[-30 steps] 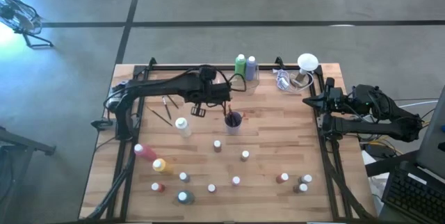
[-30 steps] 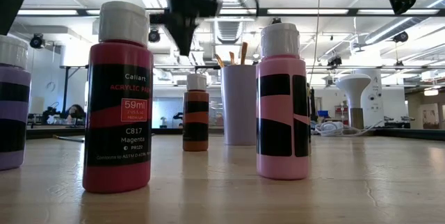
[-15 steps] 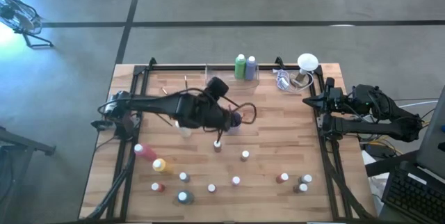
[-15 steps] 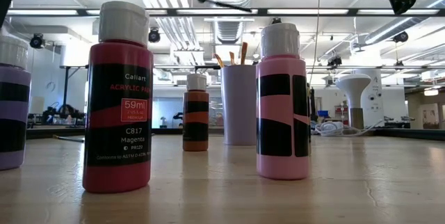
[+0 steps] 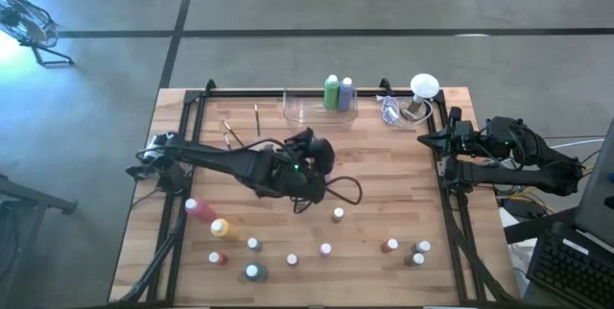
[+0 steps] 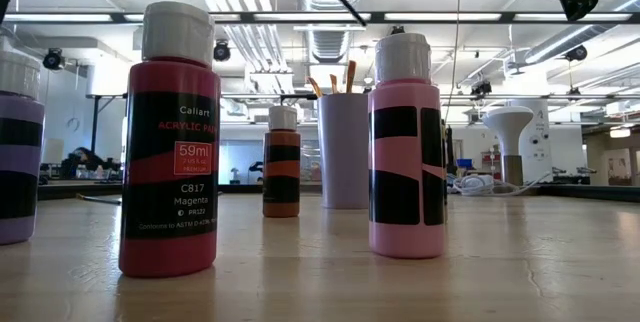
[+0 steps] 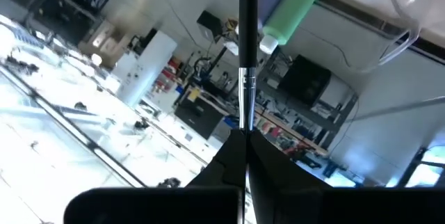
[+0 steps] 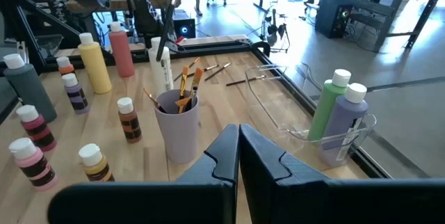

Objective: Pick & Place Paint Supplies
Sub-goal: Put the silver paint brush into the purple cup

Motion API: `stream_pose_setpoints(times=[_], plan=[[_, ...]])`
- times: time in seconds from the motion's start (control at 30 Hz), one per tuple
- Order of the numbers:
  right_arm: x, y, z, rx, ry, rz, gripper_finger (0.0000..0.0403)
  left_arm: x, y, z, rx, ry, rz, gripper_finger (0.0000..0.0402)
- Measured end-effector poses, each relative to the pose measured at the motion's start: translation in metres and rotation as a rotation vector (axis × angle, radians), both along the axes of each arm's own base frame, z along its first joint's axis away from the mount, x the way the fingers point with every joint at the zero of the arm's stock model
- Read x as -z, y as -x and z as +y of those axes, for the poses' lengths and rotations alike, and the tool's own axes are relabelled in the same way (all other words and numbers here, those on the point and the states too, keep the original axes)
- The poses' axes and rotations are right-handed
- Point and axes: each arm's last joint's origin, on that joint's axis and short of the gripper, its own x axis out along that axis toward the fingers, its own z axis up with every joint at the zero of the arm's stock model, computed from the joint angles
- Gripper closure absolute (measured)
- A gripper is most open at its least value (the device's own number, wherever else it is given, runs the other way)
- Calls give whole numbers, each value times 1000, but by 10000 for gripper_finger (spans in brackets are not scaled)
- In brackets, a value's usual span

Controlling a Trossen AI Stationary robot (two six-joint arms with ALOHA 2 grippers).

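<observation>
My left gripper (image 7: 245,135) hovers over the middle of the table, above the lavender cup (image 8: 177,130) of brushes, shut on a thin paintbrush (image 7: 247,15). In the low view the paintbrush (image 6: 340,0) slants down over the cup (image 6: 344,147). Small paint bottles (image 5: 326,249) stand on their bases across the near half of the table. A pink bottle (image 5: 201,210) and a yellow one (image 5: 221,227) stand upright at the left. A few brushes (image 5: 230,134) lie flat at the far left. My right gripper (image 8: 238,137) waits shut at the right edge. My left gripper pinches the paintbrush between its two shut fingers, right at the silver ferrule (image 7: 244,106). The dark handle sticks straight out past the fingertips, along the line of the fingers. The brush is clear of the table and the cup. The end behind the fingers is hidden.
A clear tray (image 5: 307,112) at the far edge holds a green bottle (image 5: 331,91) and a purple bottle (image 5: 346,93). A white lamp-like thing (image 5: 424,86) stands at the far right corner. A white taller bottle (image 8: 160,64) stands beside the cup.
My left arm has swung from the far side toward the middle of the table. Its gripper has risen, rolled and tipped from pointing down to nearly level, staying shut on the paintbrush, which now slants over the cup.
</observation>
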Motion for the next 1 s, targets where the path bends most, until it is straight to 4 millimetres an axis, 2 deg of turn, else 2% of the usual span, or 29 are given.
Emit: stream_pose_setpoints(times=[0.43, 1.0], plan=[[0, 0, 0, 0, 0, 0, 394, 51, -6, -2, 14, -54, 168, 400], [0, 0, 0, 0, 1, 0, 394, 82, -17, -1, 23, -61, 202, 400]])
